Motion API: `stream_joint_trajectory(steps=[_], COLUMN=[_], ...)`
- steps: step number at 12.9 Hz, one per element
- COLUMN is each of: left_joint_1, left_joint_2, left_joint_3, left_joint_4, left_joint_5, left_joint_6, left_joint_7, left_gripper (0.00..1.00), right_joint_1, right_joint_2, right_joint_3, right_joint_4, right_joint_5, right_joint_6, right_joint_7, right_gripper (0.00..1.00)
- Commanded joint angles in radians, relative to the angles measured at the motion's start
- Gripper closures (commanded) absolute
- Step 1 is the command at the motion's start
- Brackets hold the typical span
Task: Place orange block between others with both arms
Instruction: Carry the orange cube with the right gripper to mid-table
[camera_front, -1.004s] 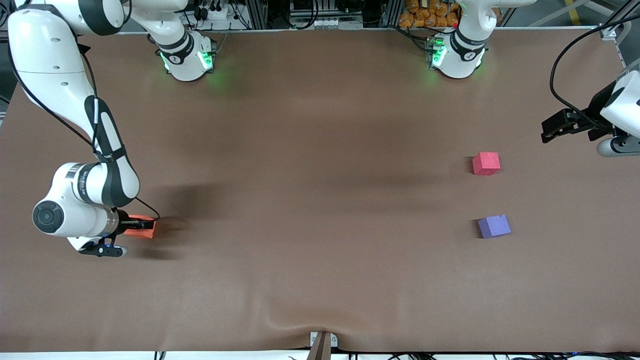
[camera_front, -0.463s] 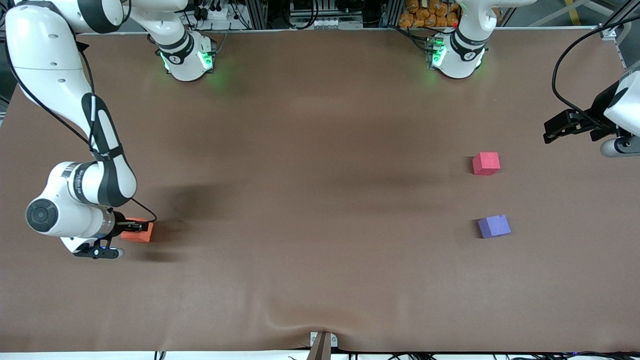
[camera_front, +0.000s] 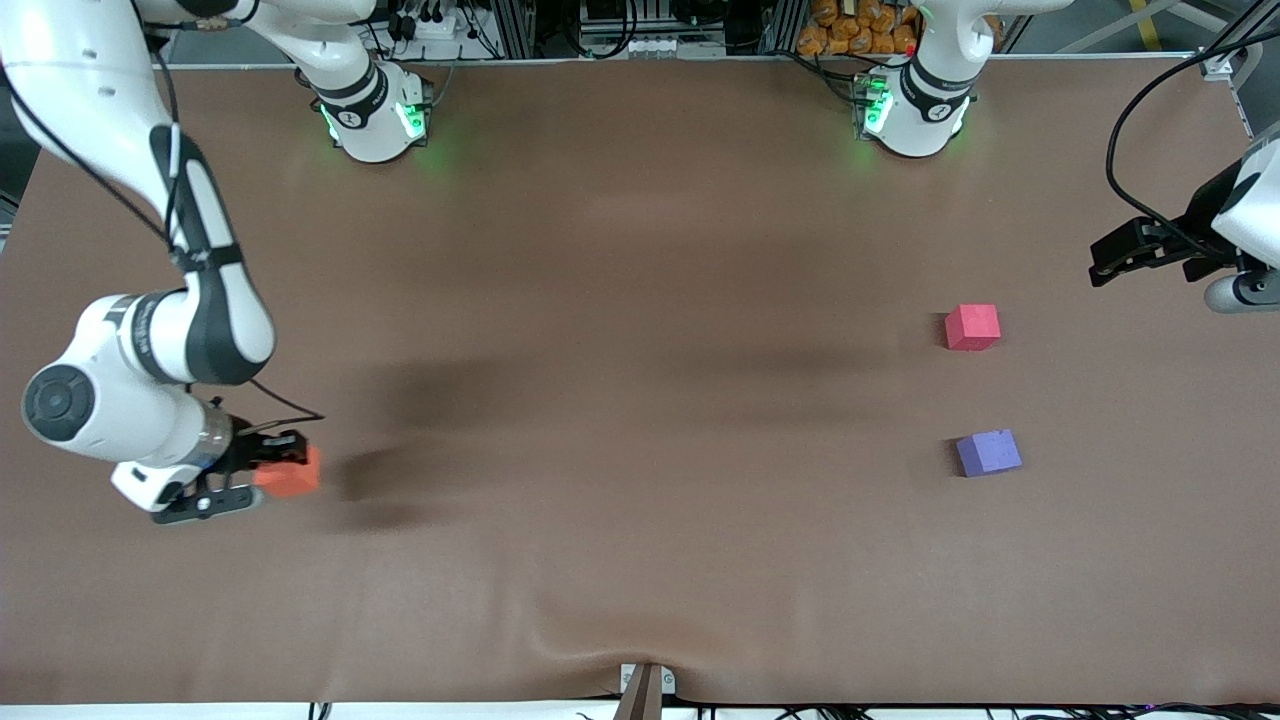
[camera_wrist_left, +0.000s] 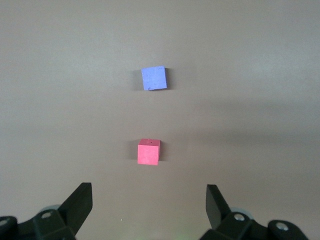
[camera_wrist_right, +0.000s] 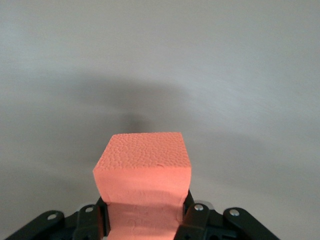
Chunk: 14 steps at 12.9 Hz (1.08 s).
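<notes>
The carry is starting: the right pincer (camera_front: 285, 462) pinches the orange block (camera_front: 291, 471) over the right arm's end of the counter (camera_front: 640, 400), apparently just lifted. Next it must cross toward the purple-blue cube (camera_front: 988, 452) and the pinkish-red cube (camera_front: 972, 326) farther up, likely for a handover. The left pincer (camera_front: 1118, 248) waits spread wide. No writing is legible.

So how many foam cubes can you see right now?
3. The orange block is in the right gripper jaws; the red cube and purple cube sit toward the left arm's end, purple nearer the camera.
</notes>
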Motion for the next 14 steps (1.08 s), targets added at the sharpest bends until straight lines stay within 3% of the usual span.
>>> stream_joint_trajectory(steps=[1, 11, 14], left_joint_1=[0.007, 0.004, 0.004], left_joint_2=[-0.008, -0.006, -0.003], left_joint_3=[0.000, -0.002, -0.002], left_joint_4=[0.004, 0.001, 0.003], left_joint_5=[-0.018, -0.021, -0.021], left_joint_6=[-0.006, -0.009, -0.009], left_joint_7=[0.021, 0.020, 0.020], left_gripper=[0.00, 0.00, 0.00], right_joint_1=[0.021, 0.449, 0.561], right_joint_2=[-0.037, 0.081, 0.180], right_joint_3=[0.100, 0.114, 0.113], right_joint_4=[-0.025, 0.095, 0.199], right_joint_5=[-0.001, -0.002, -0.011], right_joint_6=[-0.016, -0.016, -0.015], right_joint_7=[0.075, 0.784, 0.942], right_gripper=[1.00, 1.00, 1.00])
